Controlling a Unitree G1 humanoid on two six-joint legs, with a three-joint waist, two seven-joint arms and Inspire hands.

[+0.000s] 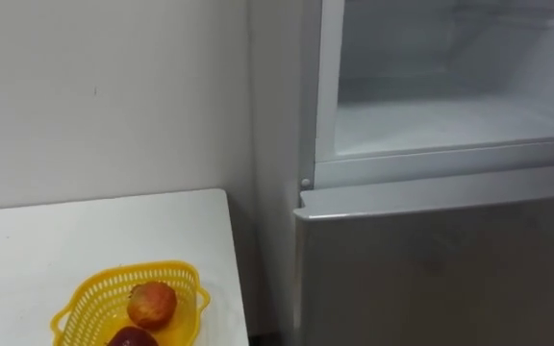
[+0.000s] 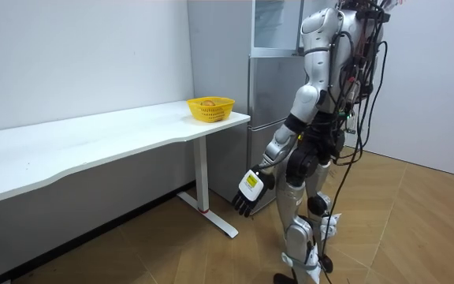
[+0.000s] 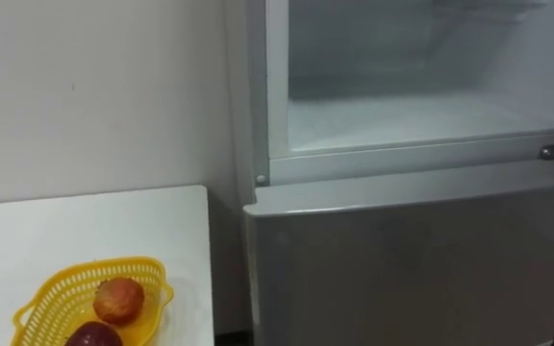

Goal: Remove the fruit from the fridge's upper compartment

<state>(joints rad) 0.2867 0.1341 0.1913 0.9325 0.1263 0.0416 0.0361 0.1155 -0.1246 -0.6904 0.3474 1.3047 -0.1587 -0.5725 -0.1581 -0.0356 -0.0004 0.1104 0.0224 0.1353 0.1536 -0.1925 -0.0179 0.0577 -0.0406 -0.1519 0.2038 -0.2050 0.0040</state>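
Note:
The upper fridge compartment [image 1: 450, 106] stands open in front of me, and its white shelf [image 3: 402, 120] shows bare. Below it the grey lower door [image 1: 431, 259] is closed. In the room view I stand facing the fridge [image 2: 273, 35], close to it. My left hand [image 2: 251, 192] hangs low at my side with relaxed, straight fingers and holds nothing.
A white table [image 1: 65, 240] runs along the wall to the left of the fridge. On its end nearest the fridge sits a yellow basket [image 1: 94, 293] with a red-yellow apple [image 1: 152, 305] and a dark red fruit [image 1: 133, 338]. Wooden floor [image 2: 416, 229] lies open behind me.

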